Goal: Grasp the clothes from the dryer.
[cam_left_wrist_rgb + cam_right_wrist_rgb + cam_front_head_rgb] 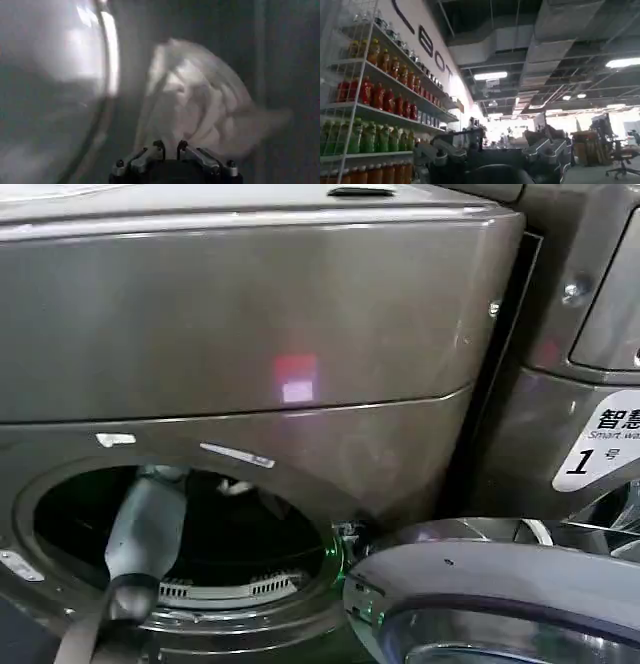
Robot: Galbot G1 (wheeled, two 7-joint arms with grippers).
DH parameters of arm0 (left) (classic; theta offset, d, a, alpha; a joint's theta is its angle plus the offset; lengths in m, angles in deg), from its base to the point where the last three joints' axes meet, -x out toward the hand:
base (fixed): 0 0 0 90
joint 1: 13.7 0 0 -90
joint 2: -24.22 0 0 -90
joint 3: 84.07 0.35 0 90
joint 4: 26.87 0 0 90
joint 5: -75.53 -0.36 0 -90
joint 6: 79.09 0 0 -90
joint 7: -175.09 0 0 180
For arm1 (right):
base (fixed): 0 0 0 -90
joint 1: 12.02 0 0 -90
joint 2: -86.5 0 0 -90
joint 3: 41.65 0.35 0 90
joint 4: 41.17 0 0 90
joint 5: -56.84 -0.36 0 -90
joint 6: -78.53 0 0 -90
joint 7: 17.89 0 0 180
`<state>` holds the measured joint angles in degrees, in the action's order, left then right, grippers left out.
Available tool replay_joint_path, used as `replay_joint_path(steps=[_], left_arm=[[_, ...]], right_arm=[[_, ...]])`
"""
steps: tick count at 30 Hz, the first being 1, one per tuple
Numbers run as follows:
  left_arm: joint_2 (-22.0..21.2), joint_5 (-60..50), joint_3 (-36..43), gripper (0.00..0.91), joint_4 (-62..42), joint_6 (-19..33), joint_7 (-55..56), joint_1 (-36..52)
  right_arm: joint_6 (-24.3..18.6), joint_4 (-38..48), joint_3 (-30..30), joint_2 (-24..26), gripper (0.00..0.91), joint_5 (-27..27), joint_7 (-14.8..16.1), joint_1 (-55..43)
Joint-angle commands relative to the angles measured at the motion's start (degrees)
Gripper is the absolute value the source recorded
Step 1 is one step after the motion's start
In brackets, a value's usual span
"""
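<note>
Our left gripper [170, 146] is pinched shut on the clothes [200, 100] inside the dryer [250, 314]; open door [500, 584] lower right.

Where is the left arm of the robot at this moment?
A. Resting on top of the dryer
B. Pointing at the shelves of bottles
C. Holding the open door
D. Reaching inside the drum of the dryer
D: the left arm passes through the porthole of the dryer, and its left gripper is at the clothes inside.
</note>
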<state>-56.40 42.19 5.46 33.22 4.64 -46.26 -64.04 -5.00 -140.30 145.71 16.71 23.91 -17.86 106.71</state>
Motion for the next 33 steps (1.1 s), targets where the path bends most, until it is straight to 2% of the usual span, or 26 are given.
replay_joint_path(steps=[1, 4, 8, 19, 21, 23, 24, 26, 28, 33], left_arm=[[-3.38, 28.25, -0.26, 0.000, 15.19, -13.86, 34.12, -6.73], [-3.77, 32.25, 0.04, 0.000, 18.00, -13.60, 38.92, -9.33], [-4.27, 33.31, 0.01, 0.000, 20.24, -13.71, 39.92, -12.07], [-4.53, 34.46, 0.57, 0.000, 18.80, -13.23, 40.19, -11.88], [-4.62, 34.51, 0.75, 0.000, 18.80, -13.30, 40.01, -11.91], [-4.63, 34.57, 0.82, 0.000, 18.56, -13.22, 39.98, -11.80], [-4.68, 34.54, 0.81, 0.000, 18.55, -13.19, 40.00, -11.77], [-4.72, 34.64, 0.77, 0.000, 18.39, -13.08, 40.04, -11.68], [-4.81, 34.68, 0.76, 0.000, 18.29, -13.03, 40.24, -11.61], [-5.02, 34.66, 0.86, 0.000, 17.88, -12.97, 40.44, -11.35]], right_arm=[[-0.73, -1.71, -1.09, -0.48, 0.907, -0.52, 0.27, -0.56], [-0.93, -1.55, -0.85, -0.52, 0.907, -0.40, 0.35, -0.11], [-0.94, -1.91, -0.84, -0.47, 0.907, -0.41, 0.18, -0.07], [-1.10, -2.18, -0.58, -0.44, 0.907, -0.43, 0.07, 0.44], [0.78, -3.08, -0.10, -0.54, 0.907, -0.44, -0.66, 0.42], [5.17, -5.04, 0.82, -0.76, 0.907, -1.94, -1.58, 0.38], [4.39, -4.94, 0.80, -0.55, 0.907, -2.36, -2.26, 0.26], [-0.92, -3.67, -0.18, -0.48, 0.907, -2.32, -2.30, 0.47], [0.05, -3.94, -0.05, -1.02, 0.907, -1.00, -1.72, 0.54], [2.18, -4.33, 0.68, -0.68, 0.907, -0.95, -3.83, 0.76]])
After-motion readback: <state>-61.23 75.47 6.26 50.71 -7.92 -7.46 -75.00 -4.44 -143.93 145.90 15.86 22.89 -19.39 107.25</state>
